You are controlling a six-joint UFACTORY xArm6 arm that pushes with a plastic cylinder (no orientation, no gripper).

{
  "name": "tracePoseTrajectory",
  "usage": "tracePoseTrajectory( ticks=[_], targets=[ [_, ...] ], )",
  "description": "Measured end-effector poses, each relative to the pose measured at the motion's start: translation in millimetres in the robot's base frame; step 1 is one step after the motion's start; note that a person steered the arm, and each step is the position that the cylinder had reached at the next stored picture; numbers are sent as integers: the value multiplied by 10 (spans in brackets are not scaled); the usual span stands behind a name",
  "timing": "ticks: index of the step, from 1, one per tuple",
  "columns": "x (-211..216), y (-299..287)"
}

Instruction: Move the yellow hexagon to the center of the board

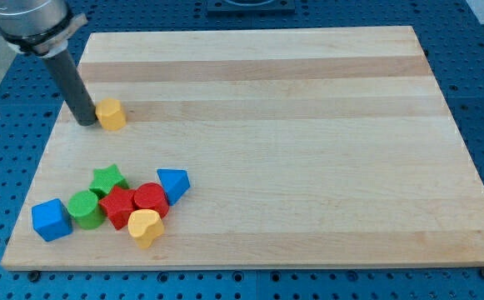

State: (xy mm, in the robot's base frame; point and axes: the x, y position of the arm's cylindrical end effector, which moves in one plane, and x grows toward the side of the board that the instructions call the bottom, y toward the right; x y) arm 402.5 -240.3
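Note:
The yellow hexagon [111, 114] lies on the wooden board [291, 125] near its left edge, in the upper left of the view. My tip [86, 122] stands just left of the hexagon, touching or almost touching its left side. The dark rod rises from the tip toward the view's top left corner.
A cluster of blocks lies at the lower left: a blue cube [51, 219], a green cylinder [84, 208], a green star [108, 179], a red star [119, 206], a red cylinder [151, 200], a blue triangle [173, 183] and a yellow heart [146, 227].

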Motion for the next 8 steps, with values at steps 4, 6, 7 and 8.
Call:
tracePoseTrajectory(
  ticks=[4, 6, 7, 8],
  targets=[
    [-85, 696],
    [-107, 1089],
    [-191, 1089],
    [-317, 1089]
  ],
)
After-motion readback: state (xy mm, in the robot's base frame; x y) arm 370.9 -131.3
